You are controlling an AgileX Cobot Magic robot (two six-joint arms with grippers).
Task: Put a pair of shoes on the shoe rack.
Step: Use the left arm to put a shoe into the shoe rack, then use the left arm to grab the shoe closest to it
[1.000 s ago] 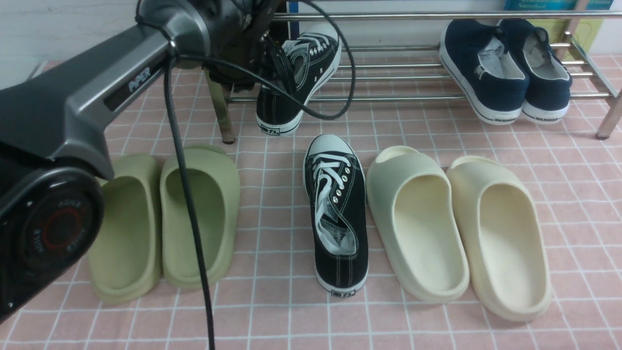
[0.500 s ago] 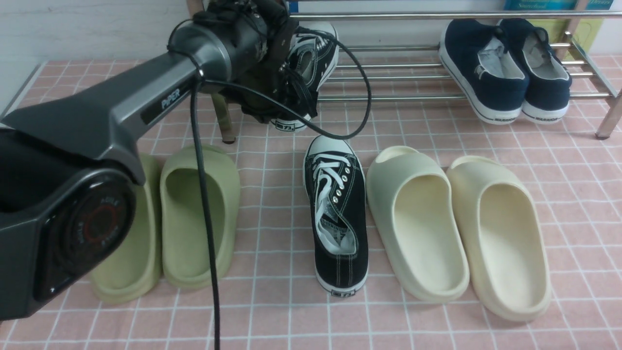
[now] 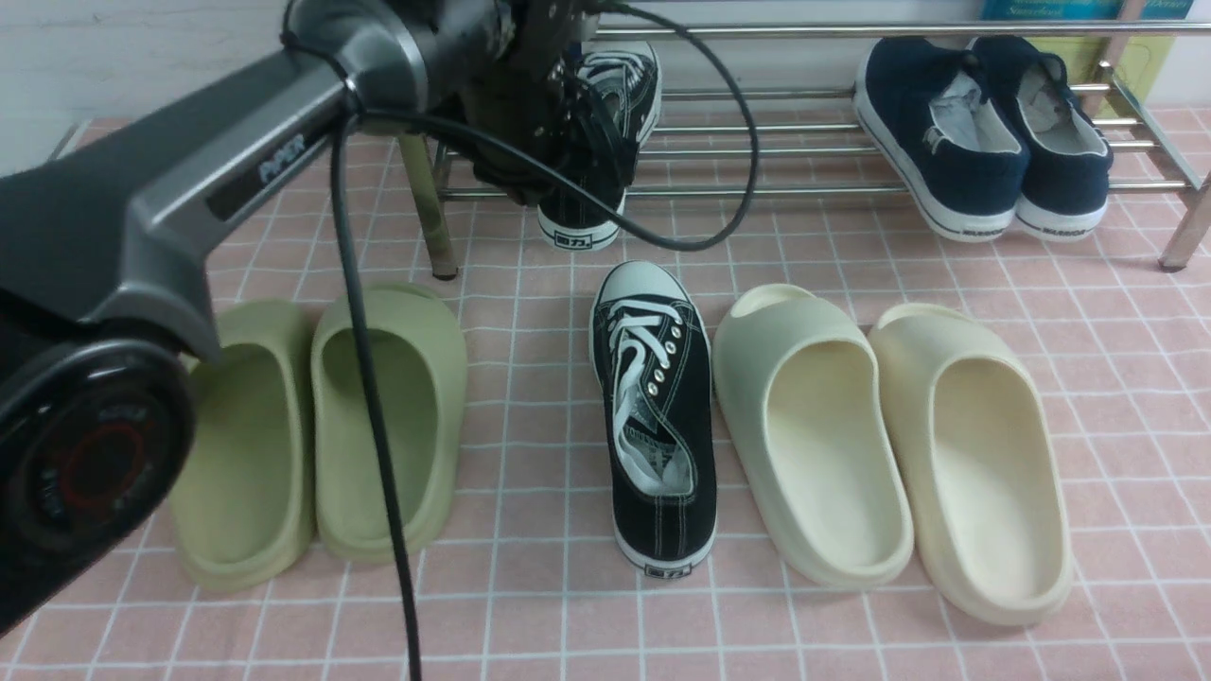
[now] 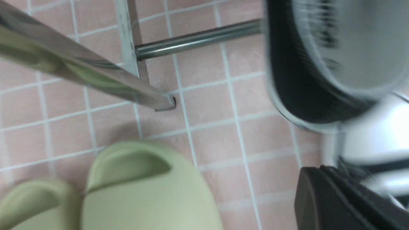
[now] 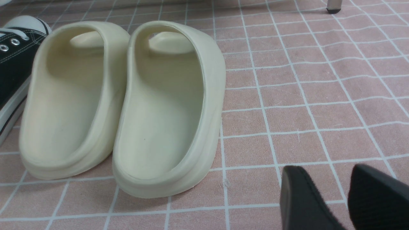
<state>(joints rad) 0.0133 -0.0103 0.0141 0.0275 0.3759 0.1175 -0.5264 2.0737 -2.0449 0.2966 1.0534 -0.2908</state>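
One black canvas sneaker (image 3: 615,95) is held at the left end of the chrome shoe rack (image 3: 804,189), toe over the bars and heel hanging past the front bar. My left gripper (image 3: 558,142) is shut on it, mostly hidden behind the wrist. In the left wrist view one dark finger (image 4: 332,198) and the blurred sneaker (image 4: 300,80) show. The other black sneaker (image 3: 653,416) lies on the floor, toe toward the rack; it also shows in the right wrist view (image 5: 12,60). My right gripper (image 5: 338,195) is open and empty, low over the floor.
Navy slip-ons (image 3: 984,132) sit at the rack's right end. Olive-green slides (image 3: 312,426) lie at the left on the floor, cream slides (image 3: 889,435) to the right of the floor sneaker. A rack leg (image 3: 421,208) stands near my left arm's cable.
My left arm has carried the sneaker to the right and further onto the rack. The sneaker has turned from tilted to nearly straight. The floor sneaker has not moved.
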